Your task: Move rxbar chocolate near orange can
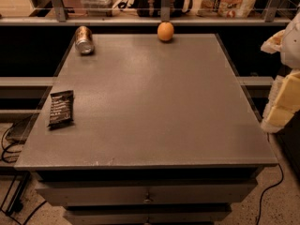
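Note:
The rxbar chocolate [61, 108] is a flat black wrapper with white text. It lies near the left edge of the grey table [154, 107]. The orange can [84, 40] lies on its side at the far left corner, silver end toward me. My gripper [284, 90] is at the right edge of the view, beyond the table's right side. It shows only as white and yellowish parts, far from both objects.
A round orange fruit [165, 31] sits at the middle of the table's far edge. A railing and a shelf with bags [229, 1] run behind the table. Drawers [147, 196] are below the front edge. Cables lie on the floor at left and right.

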You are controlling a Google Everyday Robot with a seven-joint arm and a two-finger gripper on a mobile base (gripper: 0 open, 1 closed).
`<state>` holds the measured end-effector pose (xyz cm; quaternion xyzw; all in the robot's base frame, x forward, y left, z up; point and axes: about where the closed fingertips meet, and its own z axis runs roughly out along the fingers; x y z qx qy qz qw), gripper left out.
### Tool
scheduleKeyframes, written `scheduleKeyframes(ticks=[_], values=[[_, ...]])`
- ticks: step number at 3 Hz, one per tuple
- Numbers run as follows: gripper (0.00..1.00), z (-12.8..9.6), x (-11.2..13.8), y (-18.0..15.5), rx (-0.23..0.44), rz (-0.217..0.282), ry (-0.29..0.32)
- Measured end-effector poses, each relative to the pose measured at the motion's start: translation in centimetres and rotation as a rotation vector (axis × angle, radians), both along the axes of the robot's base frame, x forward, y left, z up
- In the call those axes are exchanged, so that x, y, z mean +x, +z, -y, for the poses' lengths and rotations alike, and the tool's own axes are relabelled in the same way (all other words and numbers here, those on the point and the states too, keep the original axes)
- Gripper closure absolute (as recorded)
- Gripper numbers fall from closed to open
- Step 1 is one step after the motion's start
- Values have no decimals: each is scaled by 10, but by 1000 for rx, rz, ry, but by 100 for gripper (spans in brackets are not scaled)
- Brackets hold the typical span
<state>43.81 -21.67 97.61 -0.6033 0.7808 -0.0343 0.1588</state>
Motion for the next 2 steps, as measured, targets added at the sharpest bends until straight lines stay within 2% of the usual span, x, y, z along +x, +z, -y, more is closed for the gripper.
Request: scheduleKeyframes(ticks=[2], values=[[0, -5, 4, 1, 25, 11, 15]])
